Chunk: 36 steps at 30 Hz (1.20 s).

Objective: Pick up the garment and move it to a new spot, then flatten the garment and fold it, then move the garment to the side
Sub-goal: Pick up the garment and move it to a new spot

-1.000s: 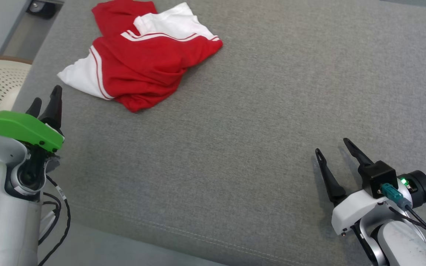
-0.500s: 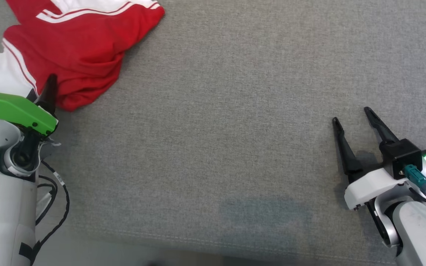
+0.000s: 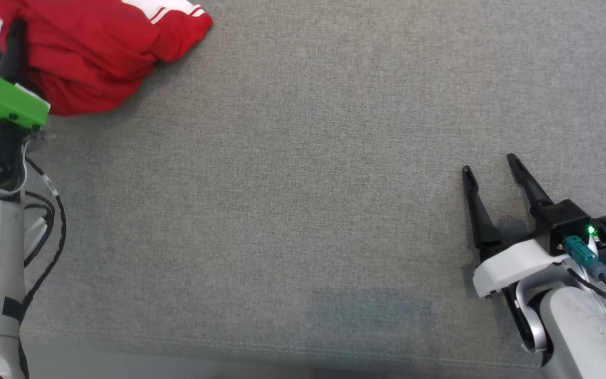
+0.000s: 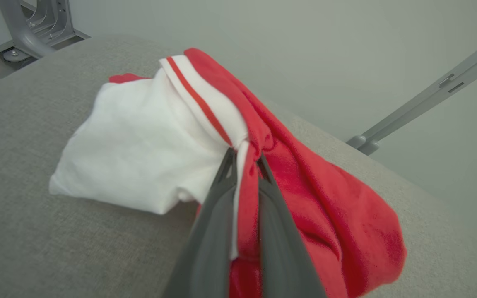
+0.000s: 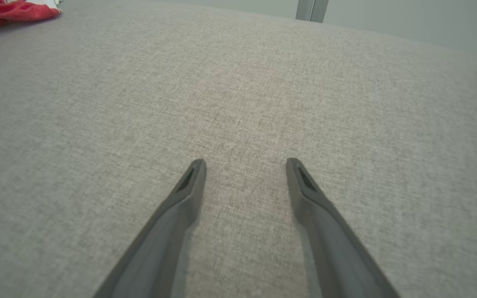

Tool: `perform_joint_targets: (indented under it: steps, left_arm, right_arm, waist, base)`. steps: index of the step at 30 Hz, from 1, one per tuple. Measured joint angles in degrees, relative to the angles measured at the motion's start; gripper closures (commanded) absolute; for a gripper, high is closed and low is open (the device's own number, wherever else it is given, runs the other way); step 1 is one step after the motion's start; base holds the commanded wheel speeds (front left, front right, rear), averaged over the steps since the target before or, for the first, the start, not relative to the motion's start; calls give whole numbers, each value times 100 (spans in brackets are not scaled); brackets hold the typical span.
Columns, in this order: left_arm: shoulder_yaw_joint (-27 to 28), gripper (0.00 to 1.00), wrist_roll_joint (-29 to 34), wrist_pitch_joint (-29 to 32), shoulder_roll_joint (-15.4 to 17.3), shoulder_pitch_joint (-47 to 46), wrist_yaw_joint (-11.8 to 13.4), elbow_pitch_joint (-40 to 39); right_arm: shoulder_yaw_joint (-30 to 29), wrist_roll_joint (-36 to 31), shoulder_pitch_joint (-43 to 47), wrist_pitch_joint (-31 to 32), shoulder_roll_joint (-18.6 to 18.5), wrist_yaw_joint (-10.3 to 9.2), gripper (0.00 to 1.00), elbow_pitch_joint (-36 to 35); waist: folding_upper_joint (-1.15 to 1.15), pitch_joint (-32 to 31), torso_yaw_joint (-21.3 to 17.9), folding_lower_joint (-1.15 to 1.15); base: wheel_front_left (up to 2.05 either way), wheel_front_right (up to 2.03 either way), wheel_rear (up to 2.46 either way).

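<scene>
In the left wrist view, the left jaws are seen closed narrowly on the garment [image 4: 304, 198]: a strip of red and white cloth is pinched between the two fingers [image 4: 205, 231], up to their tips. The cloth is gathered into tight creases at the pinch. Left of the tips, a white panel of the garment is spread on the grey surface [image 4: 35, 231]. Right of them and beyond, the red part is bunched. Farther off, a grey strut [image 4: 429, 95] is seen against a pale wall.

The right jaws are held wide, and bare surface is seen between the fingers [image 5: 172, 219]. Whether the tips touch it cannot be told. Far beyond these jaws and to their left, well apart, an edge of the garment [image 5: 2, 10] is seen.

In the head view the garment [image 3: 98, 58] is found just past the green cover [image 3: 3, 100] on the left wrist
</scene>
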Motion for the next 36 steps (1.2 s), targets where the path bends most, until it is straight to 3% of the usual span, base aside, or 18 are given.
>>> perform_joint_targets:
  steps: [5,8,11,13,17,25,36]
  left_arm:
    - [-522,100,564,-252,66,-366,-148,-461]
    - [-1046,100,836,-283,-73,-416,-223,-762]
    - [-1546,100,843,-198,-520,-416,-243,-1014]
    - [-2170,100,921,-118,-1018,-357,-245,-1170]
    - [-2969,100,1043,31,-1525,-48,-270,-1193]
    - [-4248,100,1296,224,-1210,376,-270,-1171]
    - [-4596,100,1395,-27,-1098,394,-268,-1071]
  right_arm:
    - [136,163,0,-138,267,0,0,276]
    - [167,232,1,-245,375,0,0,434]
    - [182,307,3,-350,527,0,0,561]
    - [233,390,3,-453,677,0,0,717]
    - [226,480,5,-528,842,0,0,761]
    - [91,494,194,-631,882,-44,0,760]
    - [312,577,353,-703,1035,-44,0,872]
  waist:
    - [0,-226,-58,0]
    - [0,-387,-124,0]
    - [0,-544,-223,0]
    - [0,-681,-373,0]
    - [0,-858,-621,0]
    - [0,-1090,-1230,0]
    - [0,-1128,-2108,0]
  base:
    - [0,0,0]
    - [0,0,0]
    - [0,0,0]
    - [0,0,0]
    - [0,0,0]
    - [0,0,0]
    - [0,0,0]
